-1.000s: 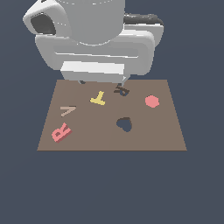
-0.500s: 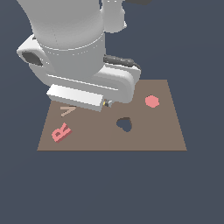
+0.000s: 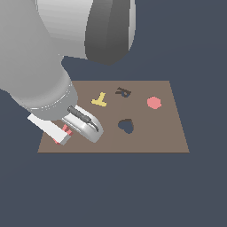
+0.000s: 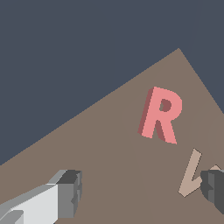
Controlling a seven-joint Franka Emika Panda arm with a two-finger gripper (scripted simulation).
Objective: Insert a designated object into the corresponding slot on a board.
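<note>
Pink R block [image 4: 160, 115] lies flat on the brown board [image 3: 159, 133], near the board's corner, just beside a tan V shape [image 4: 190, 174]. Jaws spread wide and empty, one finger [image 4: 65, 194] well apart from the R, the other by the V. Dark R slot [image 3: 123, 92] sits near the board's opposite edge, beside the yellow T [image 3: 99, 100].
</note>
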